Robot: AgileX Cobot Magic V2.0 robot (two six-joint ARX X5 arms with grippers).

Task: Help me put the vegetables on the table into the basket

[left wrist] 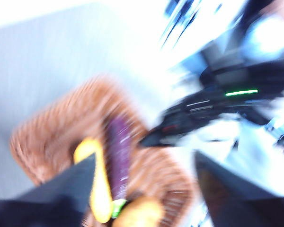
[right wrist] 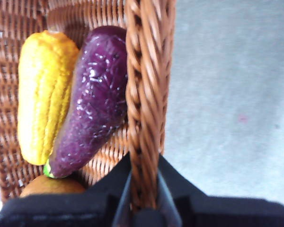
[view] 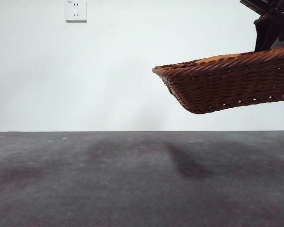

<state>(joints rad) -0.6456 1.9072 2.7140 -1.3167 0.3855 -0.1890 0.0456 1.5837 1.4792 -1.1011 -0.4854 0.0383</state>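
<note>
R gripper (right wrist: 143,198) is clamped on the braided rim of the basket (view: 227,82), one jaw either side of the wall, and the basket hangs tilted in the air well above the table (view: 132,179), far end dipping low. All 3 veg lie inside, just beside the grip: corn cob (right wrist: 42,94) touching the eggplant (right wrist: 92,104), which leans on the rim wall, and the potato (right wrist: 52,185) closest to the jaws, mostly hidden. L gripper (left wrist: 142,189) sits above the basket w/ jaws spread wide, holding nothing; that view is badly blurred.

Risk, as I judge it: a single rim pinch carries the whole load, so the basket could twist or slip out. With more tilt, the veg could roll away from the gripper and spill.
</note>
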